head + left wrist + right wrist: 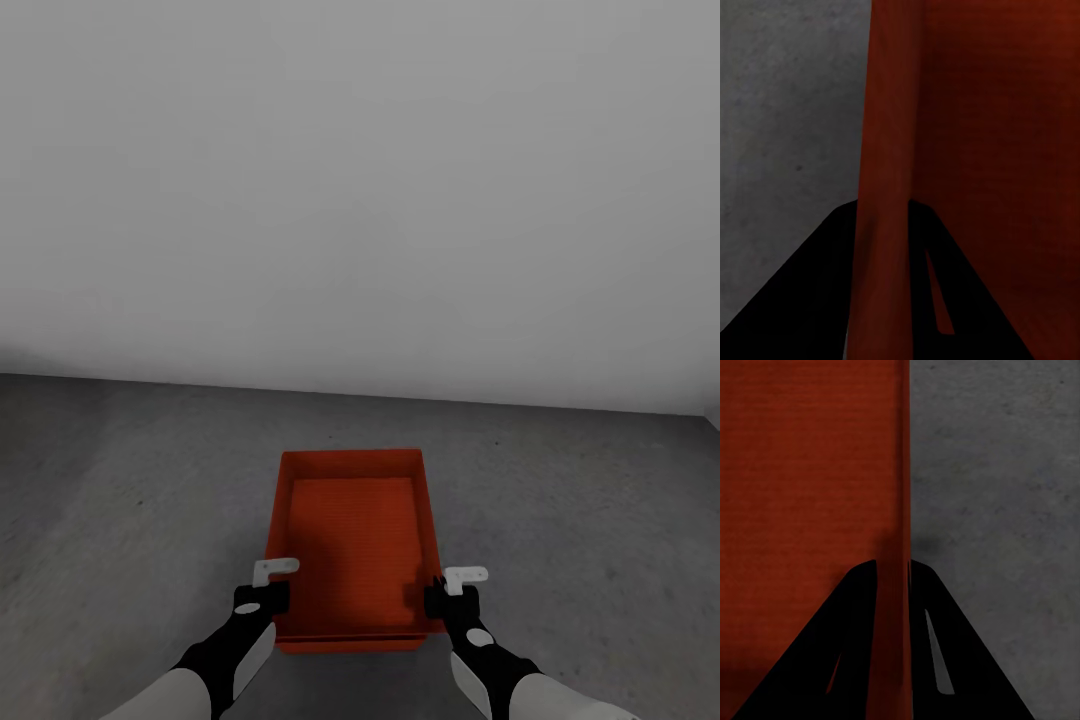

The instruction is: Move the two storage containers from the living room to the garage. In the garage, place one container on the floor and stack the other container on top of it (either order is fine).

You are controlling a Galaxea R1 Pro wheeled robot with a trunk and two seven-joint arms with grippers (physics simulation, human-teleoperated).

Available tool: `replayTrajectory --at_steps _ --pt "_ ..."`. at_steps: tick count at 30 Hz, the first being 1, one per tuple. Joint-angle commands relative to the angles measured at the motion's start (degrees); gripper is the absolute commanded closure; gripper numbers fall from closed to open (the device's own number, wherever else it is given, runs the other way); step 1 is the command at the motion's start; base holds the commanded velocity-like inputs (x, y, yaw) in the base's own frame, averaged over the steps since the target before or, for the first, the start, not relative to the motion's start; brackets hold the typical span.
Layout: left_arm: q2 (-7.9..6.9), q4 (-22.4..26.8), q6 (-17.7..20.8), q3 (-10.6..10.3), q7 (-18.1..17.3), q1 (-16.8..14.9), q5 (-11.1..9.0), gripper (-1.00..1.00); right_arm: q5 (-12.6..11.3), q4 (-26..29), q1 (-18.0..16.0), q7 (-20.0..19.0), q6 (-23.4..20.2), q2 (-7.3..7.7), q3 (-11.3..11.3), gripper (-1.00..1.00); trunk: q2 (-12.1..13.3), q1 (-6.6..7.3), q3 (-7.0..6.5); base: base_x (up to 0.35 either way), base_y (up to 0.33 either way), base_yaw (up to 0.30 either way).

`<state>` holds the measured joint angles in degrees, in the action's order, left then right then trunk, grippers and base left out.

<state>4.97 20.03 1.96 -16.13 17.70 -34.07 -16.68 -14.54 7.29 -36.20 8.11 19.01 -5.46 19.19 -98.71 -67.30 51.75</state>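
An open orange-red rectangular storage container [352, 545] w/ low straight walls and no lid sat in the middle of the head view, on or just above the dark grey rough concrete floor [120, 500]; couldn't tell whether it touched down. Behind it rose a plain pale grey wall [360, 190], meeting the floor in a straight line.

Both arms reached fwd, one on each long side of the box near its near end. The left gripper [272, 590], black w/ a white bracket on top, was at the box's left wall; the right gripper [450, 592] was at the right wall.

Left wrist view: the orange-red wall [881, 225] ran up between the two dark fingers [810, 300], one finger outside over the grey floor [787, 112], the other inside the box. So the left gripper was clamped across that wall.

Right wrist view: same layout, thin wall edge [900, 585] pinched between the dark fingers [960, 660], box interior [802, 472] on one side, concrete [997, 472] on the other. Right gripper was closed on the wall too.
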Motion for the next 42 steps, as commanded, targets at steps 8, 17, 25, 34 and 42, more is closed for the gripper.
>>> replayTrajectory --at_steps 8,17,25,34,42 --pt "-0.22 0.26 0.24 3.12 0.60 -0.07 0.68 1.00 -0.93 -1.11 -0.01 0.07 0.32 0.54 -0.64 1.00 -0.02 0.01 0.04 0.000 0.000 0.000" --pt "-0.23 0.26 0.24 3.12 0.61 -0.07 0.68 1.00 -0.93 -1.10 -0.01 0.07 0.32 0.54 -0.64 1.00 -0.02 0.01 0.04 0.000 0.001 0.000" --pt "-0.22 0.27 0.24 3.12 0.65 -0.10 0.65 1.00 -0.93 -1.07 -0.01 0.07 0.32 0.54 -0.64 1.00 -0.02 0.01 0.04 0.000 0.036 0.000" --pt "-0.23 0.27 0.24 3.12 0.63 -0.09 0.60 1.00 -0.93 -1.08 -0.01 0.07 0.32 0.54 -0.64 1.00 -0.02 0.01 0.04 0.000 0.023 0.000" --pt "-0.23 0.27 0.24 3.12 0.64 -0.10 0.63 1.00 -0.93 -1.08 -0.01 0.07 0.32 0.54 -0.64 1.00 -0.02 0.01 0.04 0.000 0.084 0.000"
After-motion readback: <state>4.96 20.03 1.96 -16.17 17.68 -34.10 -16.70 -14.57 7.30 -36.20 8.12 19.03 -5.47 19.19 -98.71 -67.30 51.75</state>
